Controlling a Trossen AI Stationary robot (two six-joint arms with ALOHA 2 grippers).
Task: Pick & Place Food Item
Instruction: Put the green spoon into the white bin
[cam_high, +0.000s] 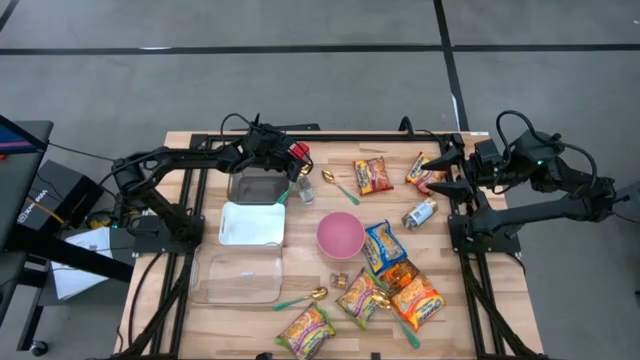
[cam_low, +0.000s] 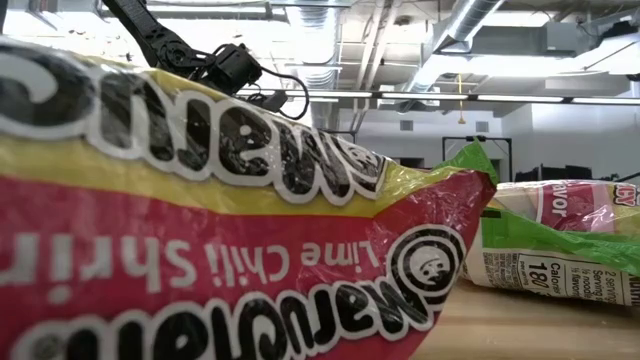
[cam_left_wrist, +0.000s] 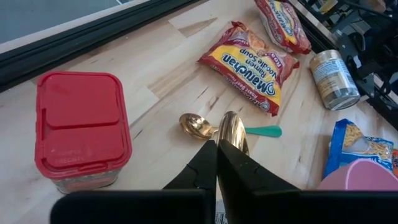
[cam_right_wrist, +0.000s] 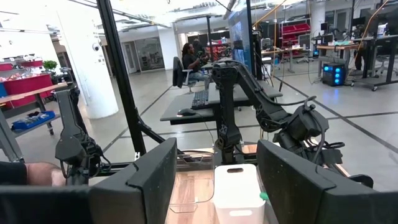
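Pink bowl (cam_high: 340, 235), white lid (cam_high: 252, 223), clear containers (cam_high: 238, 277), seated person (cam_right_wrist: 188, 54)

Counted on the desk (cam_high: 180, 330):
Noodle packet (cam_high: 373, 176): about seven, one of them blue; some overlap, so the count is rough.
Tin can (cam_high: 420, 213): one.
Pink bowl (cam_high: 340, 235): one.
Spoon (cam_left_wrist: 194, 126): four, it seems, gold with green handles.
Clear tub (cam_high: 238, 278): two.
White tray (cam_high: 252, 223): one.
Red-lidded jar (cam_left_wrist: 81, 130): one.
Robot arm (cam_high: 175, 160): two.
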